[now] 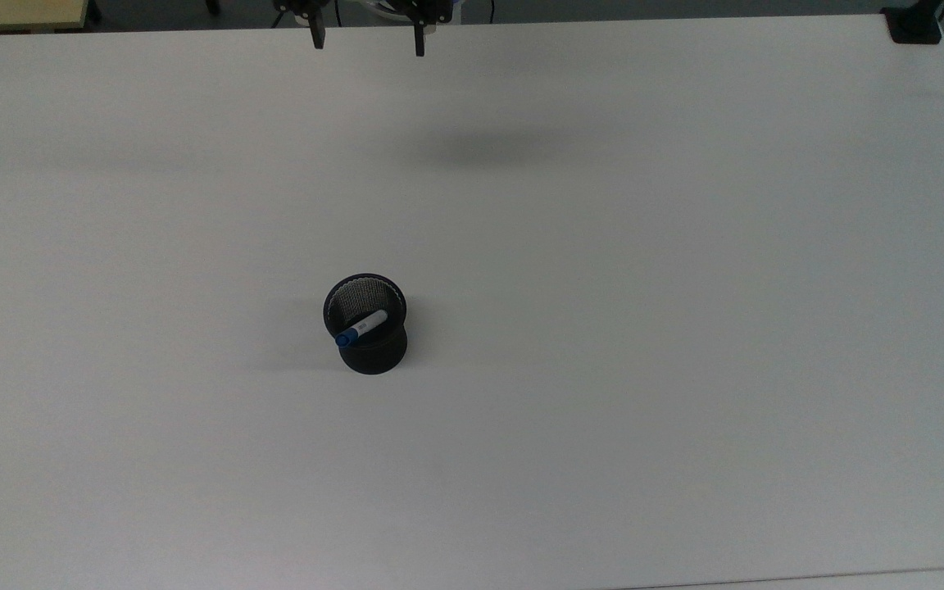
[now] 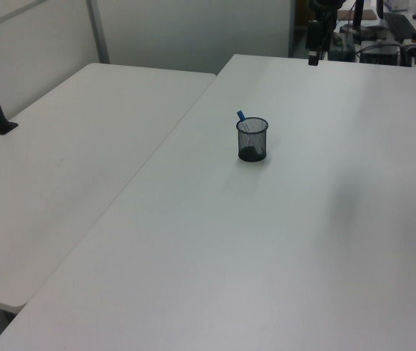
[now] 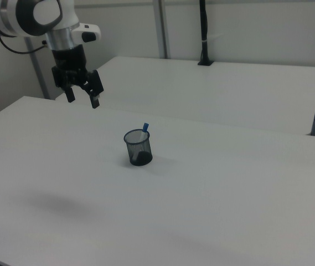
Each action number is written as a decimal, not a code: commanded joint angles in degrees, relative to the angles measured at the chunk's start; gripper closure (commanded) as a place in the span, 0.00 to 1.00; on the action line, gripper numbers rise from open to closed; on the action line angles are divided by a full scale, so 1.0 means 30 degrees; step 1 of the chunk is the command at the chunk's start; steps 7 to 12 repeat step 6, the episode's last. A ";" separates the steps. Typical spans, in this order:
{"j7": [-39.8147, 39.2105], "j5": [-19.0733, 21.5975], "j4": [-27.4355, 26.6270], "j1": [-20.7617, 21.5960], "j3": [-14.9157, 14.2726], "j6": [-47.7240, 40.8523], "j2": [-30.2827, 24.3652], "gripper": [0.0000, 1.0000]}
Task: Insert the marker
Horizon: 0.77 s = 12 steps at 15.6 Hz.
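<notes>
Marker (image 1: 361, 328) leans inside the mesh cup (image 1: 365, 324) on the table (image 1: 685, 328), blue cap above the rim. Gripper (image 3: 83, 97) hangs well apart, fingers spread wide, holding nothing.

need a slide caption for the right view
Marker leaning inside the black mesh cup on the white table, open tool raised off to the right view's left.

Gripper (image 1: 365, 45) cut by top view's upper edge; marker (image 1: 361, 327) lower end visible in cup (image 1: 367, 348).
</notes>
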 commanded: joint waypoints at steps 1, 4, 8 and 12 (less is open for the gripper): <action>-0.0198 -0.0216 -0.0464 0.0147 0.0139 -0.0555 -0.0399 0.00; -0.0140 -0.0217 -0.0405 0.0147 0.0139 -0.0789 -0.0340 0.00; -0.0169 -0.0217 -0.0346 0.0147 0.0139 -0.0790 -0.0282 0.00; -0.0169 -0.0217 -0.0346 0.0147 0.0139 -0.0790 -0.0282 0.00</action>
